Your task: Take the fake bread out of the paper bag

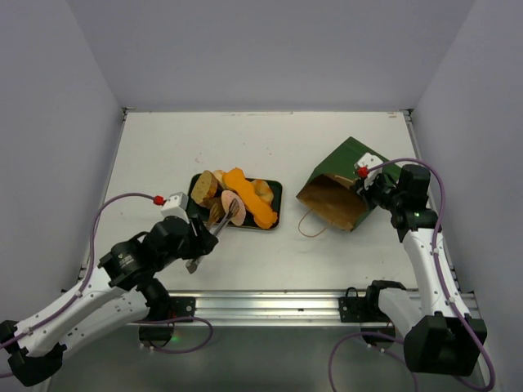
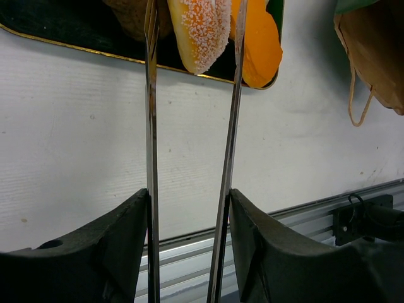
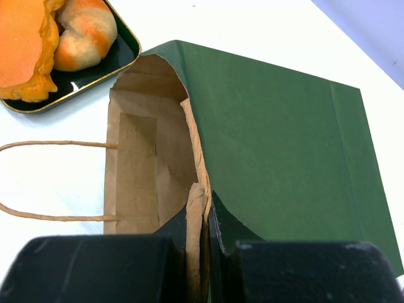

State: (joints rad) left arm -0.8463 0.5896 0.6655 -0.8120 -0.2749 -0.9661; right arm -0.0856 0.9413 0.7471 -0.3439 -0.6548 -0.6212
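The fake bread [image 1: 237, 200] lies piled on the dark tray [image 1: 278, 187]: tan buns, an orange stick and rolls. My left gripper [image 1: 198, 241], half open, holds metal tongs [image 1: 219, 222]; their two arms [image 2: 151, 126] stand apart, with tips at a sugared roll [image 2: 199, 31] beside an orange piece [image 2: 259, 44]. The paper bag [image 1: 347, 184], green outside and brown inside, lies tilted with its mouth toward the tray. My right gripper [image 3: 205, 202] is shut on the bag's rim [image 3: 196, 158]. The brown inside [image 3: 142, 158] shows no bread.
The bag's string handle [image 3: 50, 145] loops onto the white table between bag and tray. A metal rail [image 1: 270, 304] runs along the near edge. White walls close the table at the back and sides.
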